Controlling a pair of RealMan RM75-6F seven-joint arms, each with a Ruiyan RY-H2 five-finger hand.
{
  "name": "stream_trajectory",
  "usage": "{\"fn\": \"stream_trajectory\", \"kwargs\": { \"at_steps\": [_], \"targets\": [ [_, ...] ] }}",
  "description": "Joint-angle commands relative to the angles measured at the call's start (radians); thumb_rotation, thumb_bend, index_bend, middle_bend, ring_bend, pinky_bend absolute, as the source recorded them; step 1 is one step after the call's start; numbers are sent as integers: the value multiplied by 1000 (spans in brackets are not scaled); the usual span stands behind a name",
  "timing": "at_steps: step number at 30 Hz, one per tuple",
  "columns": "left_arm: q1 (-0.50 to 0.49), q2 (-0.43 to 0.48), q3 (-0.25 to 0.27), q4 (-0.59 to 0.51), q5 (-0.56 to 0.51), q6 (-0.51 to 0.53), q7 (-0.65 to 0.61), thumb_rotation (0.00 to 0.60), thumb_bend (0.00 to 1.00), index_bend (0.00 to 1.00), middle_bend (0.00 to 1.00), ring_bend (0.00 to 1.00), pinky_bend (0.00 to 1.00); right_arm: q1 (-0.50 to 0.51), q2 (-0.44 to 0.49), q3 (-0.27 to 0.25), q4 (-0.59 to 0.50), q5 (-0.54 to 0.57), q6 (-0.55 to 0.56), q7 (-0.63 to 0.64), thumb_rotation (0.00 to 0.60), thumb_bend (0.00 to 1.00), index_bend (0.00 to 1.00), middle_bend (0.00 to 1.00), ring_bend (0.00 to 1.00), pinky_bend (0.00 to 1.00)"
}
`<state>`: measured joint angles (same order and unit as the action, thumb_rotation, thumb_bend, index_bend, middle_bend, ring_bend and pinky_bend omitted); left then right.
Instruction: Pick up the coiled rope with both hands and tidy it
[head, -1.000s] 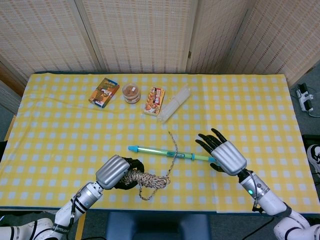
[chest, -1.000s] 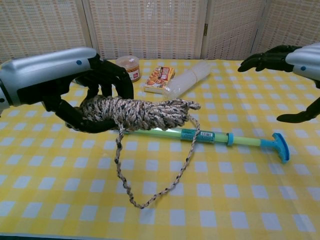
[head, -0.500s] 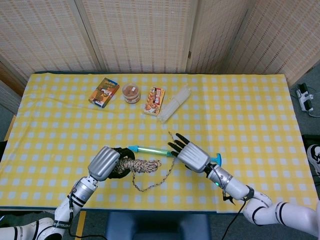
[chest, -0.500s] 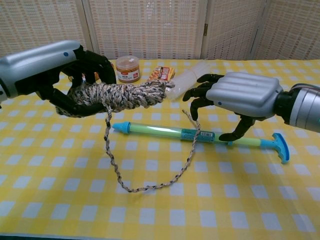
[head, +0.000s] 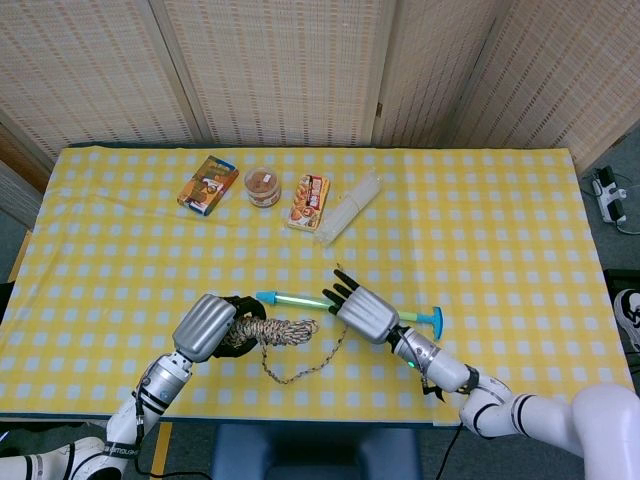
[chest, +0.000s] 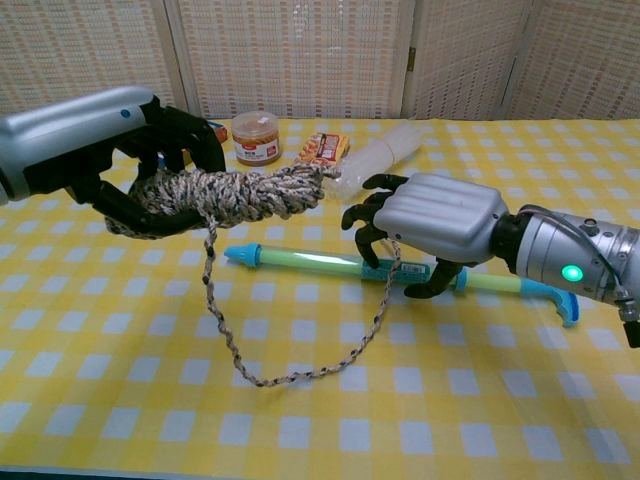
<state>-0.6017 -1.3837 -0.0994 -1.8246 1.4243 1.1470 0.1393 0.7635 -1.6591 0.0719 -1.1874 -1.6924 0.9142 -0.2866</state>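
Observation:
A speckled coiled rope (chest: 225, 193) (head: 277, 329) hangs above the table, gripped at its left end by my left hand (chest: 120, 160) (head: 208, 325). A loose strand (chest: 290, 370) drops from the coil, loops on the cloth and runs up over a green and blue stick (chest: 400, 270) (head: 300, 299). My right hand (chest: 425, 218) (head: 360, 310) hovers just right of the coil's free end, fingers spread and curved, holding nothing. Its fingertips (chest: 352, 215) are close to the rope end, and contact is not plainly visible.
At the back of the yellow checked table (head: 500, 220) lie a snack box (head: 208, 184), a brown jar (head: 263, 186), a biscuit packet (head: 310, 201) and a clear plastic sleeve (head: 349, 206). The table's front edge lies just below both forearms.
My right hand swept left from the table's right side to just beside the coil's free end. My left hand kept the coil raised and shifted it slightly left.

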Motion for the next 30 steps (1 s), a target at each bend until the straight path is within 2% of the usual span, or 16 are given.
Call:
{"fn": "stream_trajectory", "kwargs": {
  "at_steps": [1,12,30],
  "targets": [
    [1,0,0,1,-1,0,-1,600,523,627,615,582,706,11,-22,-11,30,-4,9,16,600,270,487,210,209,62],
    [4,0,2,6,-3,-9,0,600,525,629,615,582,706,33,-48,-32,80,8,9,25,600,363,501,218,222,82],
    [9,-2,3,10,1,-11,0,600,526,633,614,582,706,49,-50,-45,85,46,-7,-2,600,405,535,232,221,89]
  ]
}}
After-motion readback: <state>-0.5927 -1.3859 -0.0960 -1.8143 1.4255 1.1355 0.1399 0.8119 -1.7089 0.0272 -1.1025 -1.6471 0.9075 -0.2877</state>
